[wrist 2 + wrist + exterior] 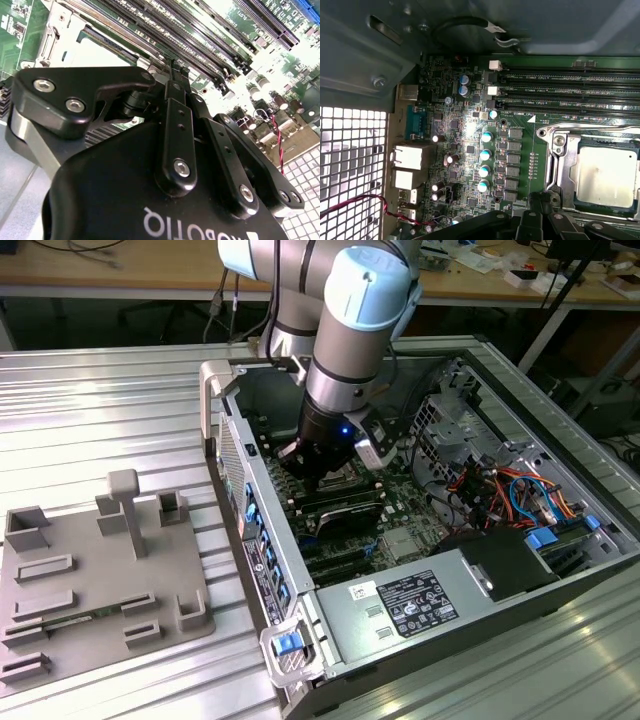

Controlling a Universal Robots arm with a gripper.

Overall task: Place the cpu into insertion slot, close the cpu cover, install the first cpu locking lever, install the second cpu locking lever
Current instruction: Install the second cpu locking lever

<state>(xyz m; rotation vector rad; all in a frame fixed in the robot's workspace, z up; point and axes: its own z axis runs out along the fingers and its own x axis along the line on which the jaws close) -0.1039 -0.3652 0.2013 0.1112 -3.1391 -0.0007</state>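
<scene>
Cpu (607, 175) sits flat in the insertion slot (604, 206), its silver-grey top facing up, inside an open computer case (232, 445) on a ribbed metal bench. The cpu cover (555, 167), a silvery frame, lies around the chip; whether it is latched cannot be made out.

The single gripper (162, 75) hangs just beside the slot with its black fingers (175, 125) drawn together and nothing visible between them. In the exterior view it (322, 478) reaches down into the middle of the case. White lettering is printed on its body.

Long black memory slots (570, 92) run alongside the insertion slot, with small white print next to them. On the slot's other side stands a column of five teal-topped capacitors (485, 155), with two more (464, 85) farther off.

Well apart from the slot, the grey power supply (400, 615) carries a small white label and a large black one with white print. One grey fixture tray (100, 580) lies outside the case, on the exterior view's left.
</scene>
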